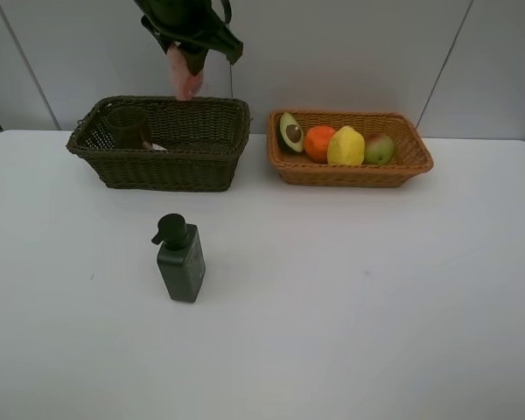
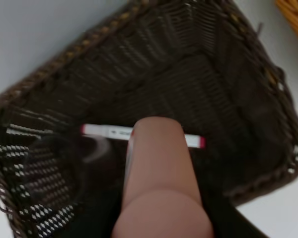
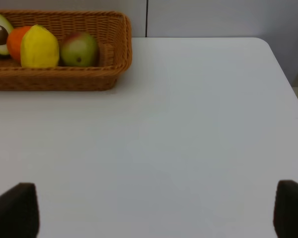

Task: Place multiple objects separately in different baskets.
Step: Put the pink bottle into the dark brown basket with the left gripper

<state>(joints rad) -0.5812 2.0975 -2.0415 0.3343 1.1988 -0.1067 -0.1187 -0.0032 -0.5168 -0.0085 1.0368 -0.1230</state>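
Left gripper (image 1: pixel 189 61) hangs above the dark basket's (image 1: pixel 162 166) back rim, clamped on the pink bottle (image 1: pixel 185 74), which points down over the basket's opening. From the left wrist view the bottle (image 2: pixel 159 173) fills the foreground and hides the middle of the marker (image 2: pixel 104 131) lying flat on the basket floor (image 2: pixel 198 84) below it. The cup (image 1: pixel 127 127) stands in that basket's left end, seen over the front rim; in the wrist view it is only a blurred shape beside the marker. Right gripper (image 3: pixel 149 208) is spread wide and holds nothing, its two fingertips (image 3: pixel 15 208) showing at the frame's lower corners over bare table (image 3: pixel 188 124). The tan basket (image 1: pixel 350 173) sits just beside the dark one, a narrow gap between them, and holds the avocado (image 1: pixel 290 132), orange (image 1: pixel 318 143), lemon (image 1: pixel 346 146) and mango (image 1: pixel 380 148) in a row, touching one another. The pump bottle (image 1: pixel 180 261) stands upright on the table in front of the dark basket, well apart from it. Both baskets lie near the table's far edge by the wall (image 1: pixel 350 52); the near half of the table (image 1: pixel 376 332) is open around the pump bottle.
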